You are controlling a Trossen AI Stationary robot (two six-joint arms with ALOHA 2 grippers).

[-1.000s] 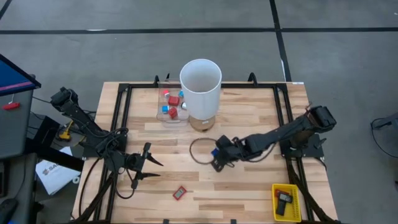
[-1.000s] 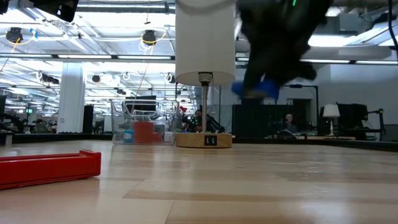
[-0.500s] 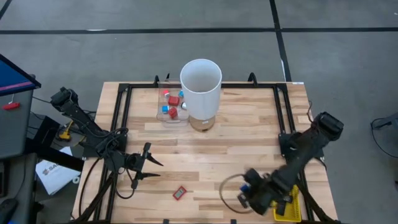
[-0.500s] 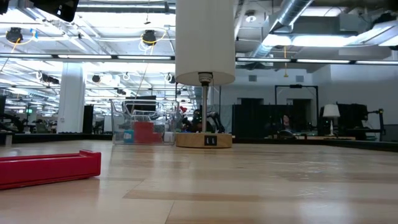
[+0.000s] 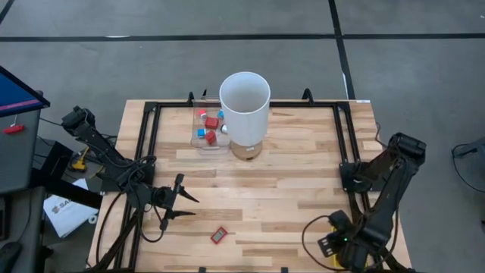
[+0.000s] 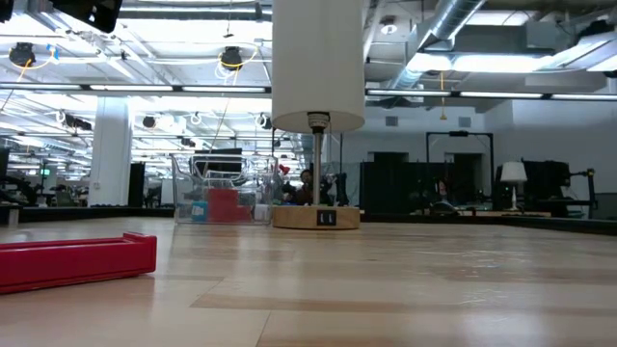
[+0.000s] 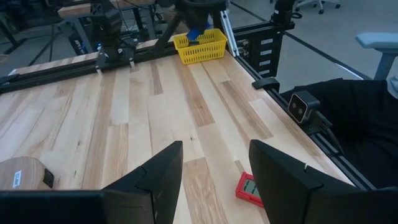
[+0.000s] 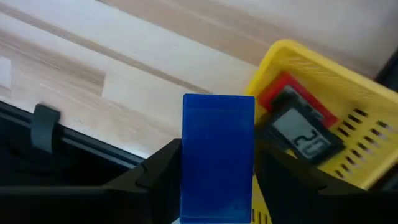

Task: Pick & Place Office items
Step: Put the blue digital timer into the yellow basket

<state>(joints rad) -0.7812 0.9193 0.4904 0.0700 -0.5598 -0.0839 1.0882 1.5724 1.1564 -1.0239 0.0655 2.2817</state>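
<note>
Since half a second ago we're seeing the right gripper (image 8: 217, 186) swinging over the yellow mesh basket (image 8: 348, 99), clamping a flat blue rectangular block (image 8: 217, 155). Left gripper (image 5: 182, 199) is idling open near the flat red rectangular piece (image 5: 219, 235) on the wooden table (image 5: 303, 159).

Flat blue rectangular piece (image 8: 217, 158) upright between right gripper (image 8: 214, 180) fingers, above yellow mesh basket (image 8: 323, 74). Red flat piece and black device with grey display (image 8: 298, 127) inside basket. Red flat piece with dark centre (image 5: 219, 236) on table near front edge. Red and blue blocks (image 5: 210, 125) in clear container.
</note>
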